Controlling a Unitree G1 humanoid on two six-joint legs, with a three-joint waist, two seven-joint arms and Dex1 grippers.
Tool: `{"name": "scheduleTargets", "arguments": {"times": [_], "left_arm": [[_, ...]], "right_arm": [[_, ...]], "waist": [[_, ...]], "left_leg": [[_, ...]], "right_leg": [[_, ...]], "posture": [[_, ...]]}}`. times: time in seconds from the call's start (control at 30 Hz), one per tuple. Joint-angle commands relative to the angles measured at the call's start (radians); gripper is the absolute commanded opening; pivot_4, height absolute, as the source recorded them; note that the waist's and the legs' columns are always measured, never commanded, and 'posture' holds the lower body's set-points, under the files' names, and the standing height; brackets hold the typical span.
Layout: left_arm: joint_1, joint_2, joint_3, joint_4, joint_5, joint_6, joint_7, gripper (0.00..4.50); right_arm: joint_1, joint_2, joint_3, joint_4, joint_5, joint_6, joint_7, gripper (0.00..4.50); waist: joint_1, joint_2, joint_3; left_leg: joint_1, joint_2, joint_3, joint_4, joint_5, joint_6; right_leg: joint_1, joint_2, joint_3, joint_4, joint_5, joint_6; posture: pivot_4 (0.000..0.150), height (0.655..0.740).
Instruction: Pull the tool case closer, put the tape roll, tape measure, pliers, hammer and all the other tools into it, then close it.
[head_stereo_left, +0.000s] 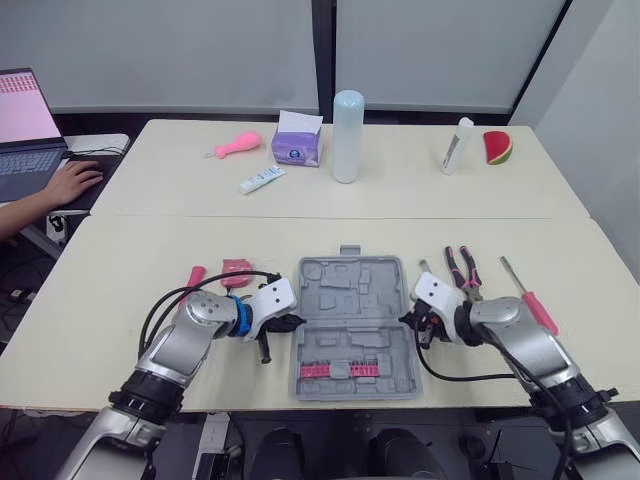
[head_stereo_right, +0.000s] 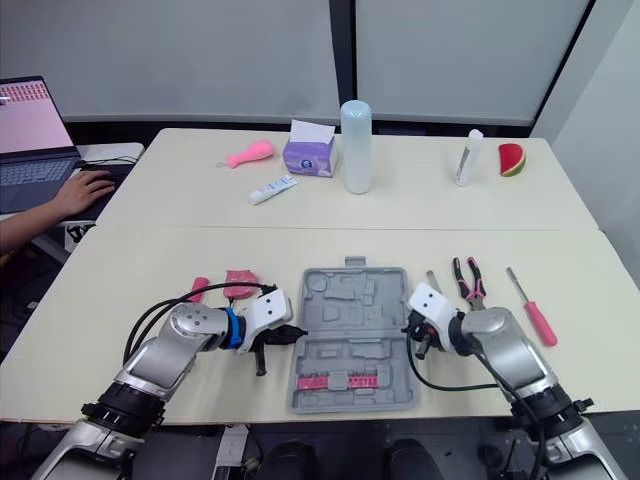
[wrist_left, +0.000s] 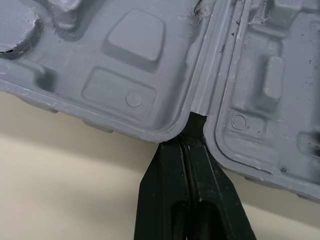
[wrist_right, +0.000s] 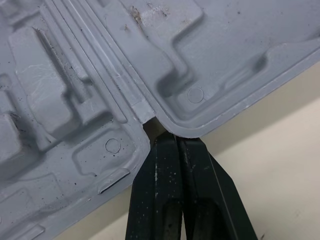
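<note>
Left gripper and right gripper, fingers pressed together, set their tips at the hinge notches on either side of the open tool case. It lies flat near the table edge, its long axis pointing away and handle far. Both forearms angle inward.

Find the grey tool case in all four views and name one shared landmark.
Left eye view: tool case lies open, centre foreground, between left gripper and right gripper.
Right eye view: the case again centre foreground.
Left wrist view: close up, just beyond the left gripper.
Right wrist view: close up, just beyond the right gripper.
Shared landmark: the hinge seam between its two halves.
</note>
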Motion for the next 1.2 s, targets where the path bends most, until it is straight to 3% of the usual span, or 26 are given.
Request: {"name": "scheduleTargets", "arguments": {"times": [0.03, 1.2], "left_arm": [[0.027, -0.004, -0.028, -0.079, -0.023, 0.013, -0.025, 0.0], [0.094, 0.01, -0.071, -0.202, -0.039, 0.105, -0.068, 0.0]], "right_arm": [[0.02, -0.001, -0.002, -0.091, 0.046, 0.016, -0.001, 0.02], [0.155, -0.112, -0.001, -0.234, 0.155, 0.105, -0.042, 0.02]], "waist": [[0.0, 0.0, 0.0], [0.003, 0.0, 0.0]], "left_leg": [[0.0, 0.0, 0.0, 0.0, 0.0, 0.0], [0.0, 0.0, -0.001, 0.0, 0.0, 0.0]], "right_leg": [[0.0, 0.0, 0.0, 0.0, 0.0, 0.0], [0.003, 0.003, 0.001, -0.003, 0.0, 0.0]], "posture": [[0.15, 0.7075], [0.15, 0.7075]]}}
